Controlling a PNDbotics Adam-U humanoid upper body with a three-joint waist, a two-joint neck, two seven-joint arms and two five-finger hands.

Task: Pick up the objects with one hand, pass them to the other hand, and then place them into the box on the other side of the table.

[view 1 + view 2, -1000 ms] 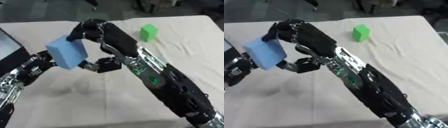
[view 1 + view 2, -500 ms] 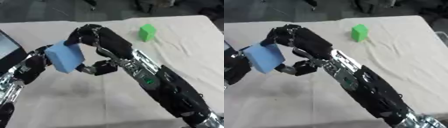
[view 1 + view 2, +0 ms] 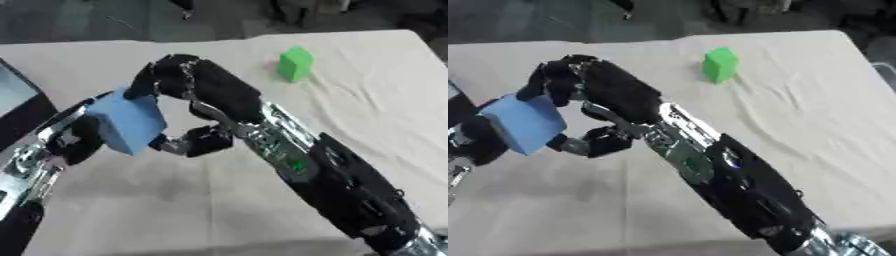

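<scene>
the blue block (image 3: pixel 129 121) is in the air above the left part of the table (image 3: pixel 367 115), between the two hands, and this looks like the moment of the pass. the right hand (image 3: pixel 197 90) reaches across from the right side; its fingers (image 3: pixel 157 80) are curled over the upper far edge of the block and its thumb (image 3: pixel 188 143) comes under the lower near corner, so it has the block pinched from two sides. the left hand (image 3: pixel 77 140) sits against the left face of the block; the block hides most of it, so i cannot tell if its fingers are closed on the block or only lie against it. the green block (image 3: pixel 295 63) stands alone on the far right part of the table, well apart from both hands, not yet picked. a dark thing at the left edge (image 3: pixel 19 107) may be the box, but i cannot tell for sure. the main risk, in my judgement, is the timing of the release: if the right hand lets go before the left hand really has the block, the block will fall on the table. the block is also tilted and held near its corners, so it could turn in the fingers. a turned block may then be hard to place cleanly into the box.
</scene>
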